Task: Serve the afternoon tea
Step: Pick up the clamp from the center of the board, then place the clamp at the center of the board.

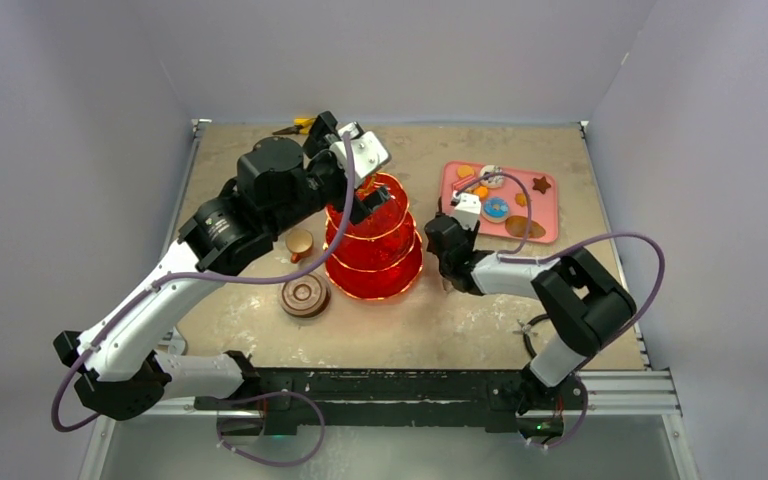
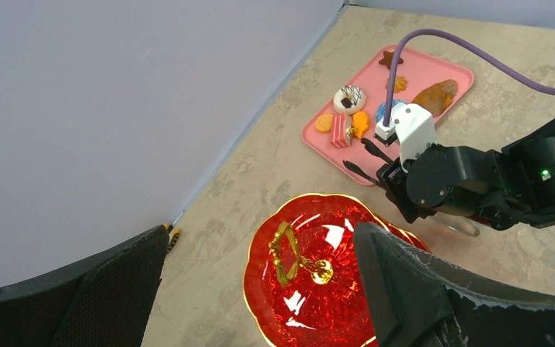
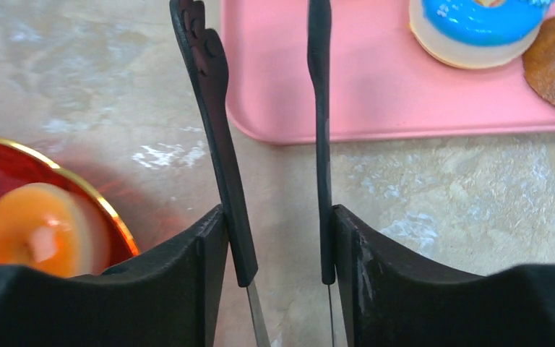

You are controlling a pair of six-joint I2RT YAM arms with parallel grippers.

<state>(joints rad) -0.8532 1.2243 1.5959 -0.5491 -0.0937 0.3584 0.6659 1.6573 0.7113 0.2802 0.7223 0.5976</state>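
Right gripper [image 3: 278, 212]: clamping black tongs [image 3: 217, 123], both arms pinched between its fingers, tips reaching toward the pink tray [image 3: 376, 94].
Right wrist alone: orange pastry [image 3: 32, 228] sitting on a gold-rimmed tier of the red stand [image 3: 0, 165].
Left gripper [image 2: 260, 235]: gaping wide, hovering over the stand's gold handle [image 2: 287, 249], carrying nothing.
Top view alone: brown cup [image 1: 300, 242] and saucer [image 1: 304, 296] sitting left of the stand.
Surface: mottled beige table [image 1: 440, 320]; pale lilac walls [image 1: 80, 80] closing round.

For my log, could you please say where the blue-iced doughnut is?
Top view: the blue-iced doughnut lies on the pink tray, far right, beside a brown pastry.
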